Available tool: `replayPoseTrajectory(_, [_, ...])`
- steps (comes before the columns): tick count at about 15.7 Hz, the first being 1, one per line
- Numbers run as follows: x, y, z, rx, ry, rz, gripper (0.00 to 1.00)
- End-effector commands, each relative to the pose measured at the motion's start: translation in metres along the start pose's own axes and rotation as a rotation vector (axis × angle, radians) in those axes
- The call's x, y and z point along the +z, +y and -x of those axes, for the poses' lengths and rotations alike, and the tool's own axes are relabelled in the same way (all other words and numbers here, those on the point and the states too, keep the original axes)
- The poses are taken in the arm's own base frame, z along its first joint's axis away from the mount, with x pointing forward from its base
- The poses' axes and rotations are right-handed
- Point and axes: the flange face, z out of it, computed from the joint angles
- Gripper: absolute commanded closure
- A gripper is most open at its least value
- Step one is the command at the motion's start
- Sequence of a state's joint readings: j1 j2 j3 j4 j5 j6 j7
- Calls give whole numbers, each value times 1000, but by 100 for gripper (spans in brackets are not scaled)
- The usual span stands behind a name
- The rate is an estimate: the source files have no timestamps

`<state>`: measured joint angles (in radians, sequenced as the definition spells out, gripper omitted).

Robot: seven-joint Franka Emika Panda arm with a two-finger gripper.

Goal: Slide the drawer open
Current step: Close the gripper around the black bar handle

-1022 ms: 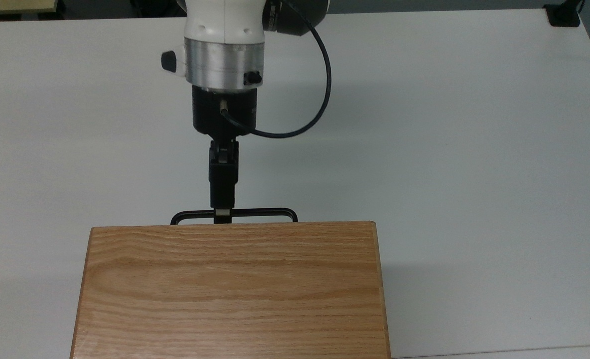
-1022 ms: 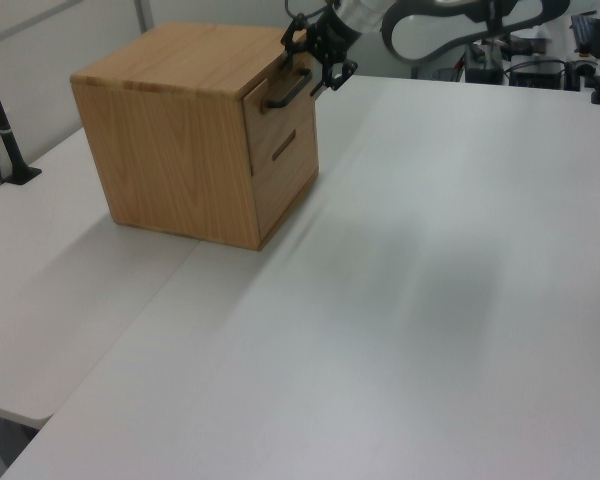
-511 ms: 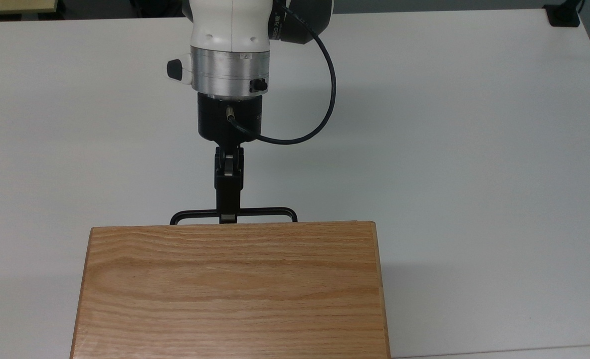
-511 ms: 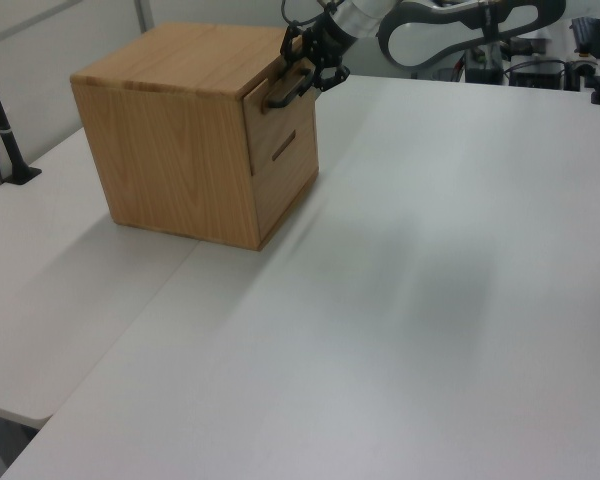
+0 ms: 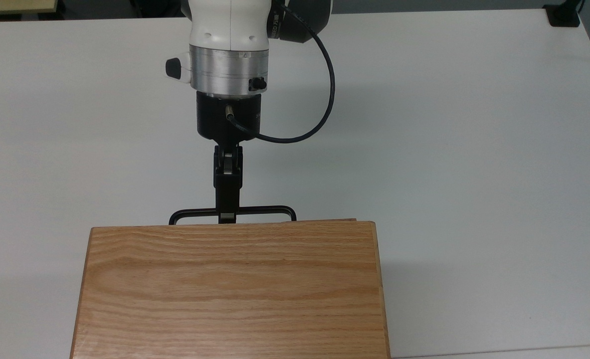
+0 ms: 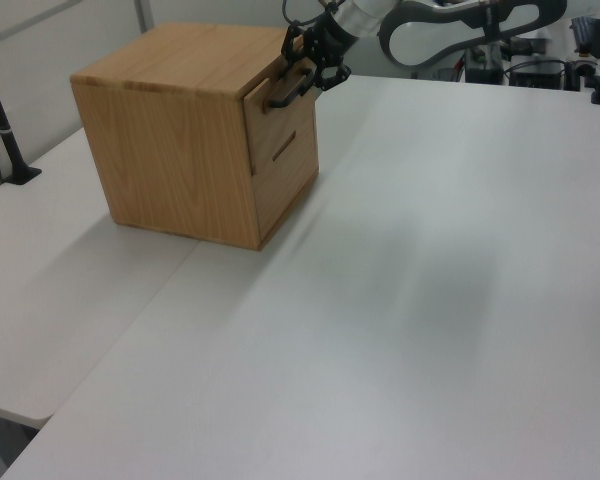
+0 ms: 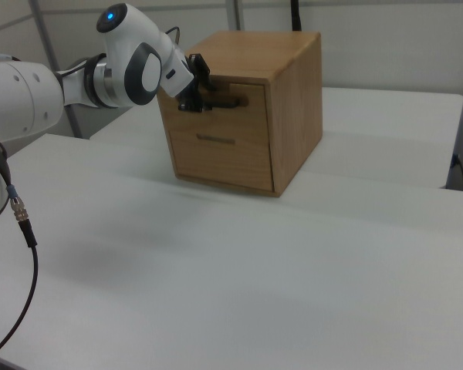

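Gripper (image 5: pixel 227 216) clamped on handle (image 5: pixel 265 210) of drawer (image 6: pixel 280 108); drawer front barely proud of cabinet (image 5: pixel 232 289) edge; bare table (image 5: pixel 449 124) behind gripper.

broad white rectangular tabletop (image 5: pixel 474 149) under everything | large light oak wooden cabinet (image 6: pixel 180 150), box-shaped, broad-grained top (image 5: pixel 230 294), stands on the tabletop toward the left view's left | lower cabinet front with a dark slot handle (image 7: pixel 216 139) | black clamp post (image 6: pixel 0 120) at the left view's left edge

Hand (image 5: pixel 226 215) clamped on black bar handle (image 5: pixel 265 210); drawer (image 5: pixel 342 220) front edge just past cabinet top (image 5: pixel 230 289).
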<state>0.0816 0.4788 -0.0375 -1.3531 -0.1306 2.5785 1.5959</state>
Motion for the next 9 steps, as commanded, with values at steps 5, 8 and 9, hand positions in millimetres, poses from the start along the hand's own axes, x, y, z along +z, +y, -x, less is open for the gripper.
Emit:
replayPoseTrajectory(5, [-21,30,-16,-82,-37,59,70])
replayPoseTrajectory(8, [-33,39,-17,-104,-55,69,71])
replayPoseTrajectory(9, [-37,44,-17,-110,-57,77,71])
